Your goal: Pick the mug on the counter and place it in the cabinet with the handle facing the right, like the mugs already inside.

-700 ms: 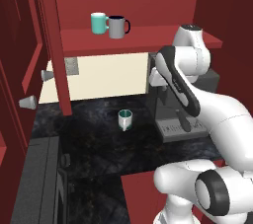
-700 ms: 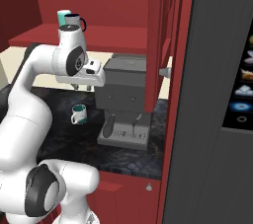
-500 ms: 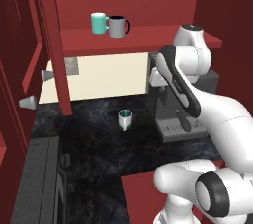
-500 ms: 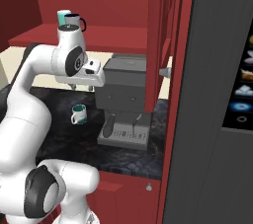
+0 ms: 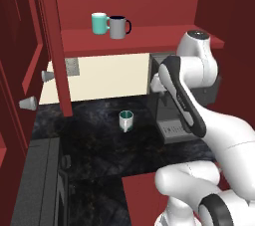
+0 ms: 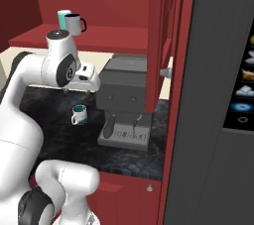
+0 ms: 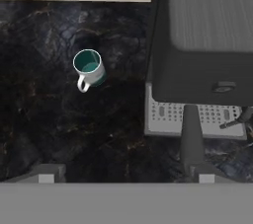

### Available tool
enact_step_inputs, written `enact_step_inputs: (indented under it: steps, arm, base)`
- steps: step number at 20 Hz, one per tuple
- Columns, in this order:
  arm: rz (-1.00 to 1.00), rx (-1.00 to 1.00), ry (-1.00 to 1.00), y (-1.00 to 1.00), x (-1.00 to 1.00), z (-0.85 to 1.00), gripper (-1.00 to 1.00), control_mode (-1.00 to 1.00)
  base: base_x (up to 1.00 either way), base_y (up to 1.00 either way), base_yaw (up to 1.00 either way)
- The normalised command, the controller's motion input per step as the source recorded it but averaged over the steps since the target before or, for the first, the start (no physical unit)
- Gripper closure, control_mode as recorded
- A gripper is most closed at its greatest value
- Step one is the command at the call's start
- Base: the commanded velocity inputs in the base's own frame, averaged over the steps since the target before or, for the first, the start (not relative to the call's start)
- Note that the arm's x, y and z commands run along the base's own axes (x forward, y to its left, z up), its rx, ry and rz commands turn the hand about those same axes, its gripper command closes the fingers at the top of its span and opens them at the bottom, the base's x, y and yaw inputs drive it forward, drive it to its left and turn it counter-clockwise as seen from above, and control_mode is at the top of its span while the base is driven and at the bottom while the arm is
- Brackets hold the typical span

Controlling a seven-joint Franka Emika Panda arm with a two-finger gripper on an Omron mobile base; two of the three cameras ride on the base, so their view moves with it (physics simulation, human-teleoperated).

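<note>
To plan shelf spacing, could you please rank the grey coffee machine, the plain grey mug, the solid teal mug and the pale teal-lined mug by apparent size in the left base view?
1. Grey coffee machine
2. Plain grey mug with dark handle and solid teal mug: look alike
3. Pale teal-lined mug, though distances differ, so unsure

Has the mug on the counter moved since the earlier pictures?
No. The mug stands at the same spot on the counter, left of the coffee machine, just as before.
</note>
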Motion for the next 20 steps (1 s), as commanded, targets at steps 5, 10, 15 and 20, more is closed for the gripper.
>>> enact_step_inputs:
  steps: [5, 10, 15, 20]
  arm:
    - [-0.05, 0.00, -0.11, 0.14, -0.05, -0.08, -1.00, -1.00]
    - [-0.08, 0.00, -0.08, 0.21, 0.00, -0.14, -1.00, -1.00]
    - [-0.07, 0.00, -0.04, 0.21, 0.00, -0.21, -1.00, -1.00]
    - [-0.04, 0.02, 0.00, 0.14, 0.00, -0.27, -1.00, -1.00]
  base:
    - [0.00, 0.00, 0.00]
    - [0.00, 0.00, 0.00]
    - [0.00, 0.00, 0.00]
    - [0.00, 0.00, 0.00]
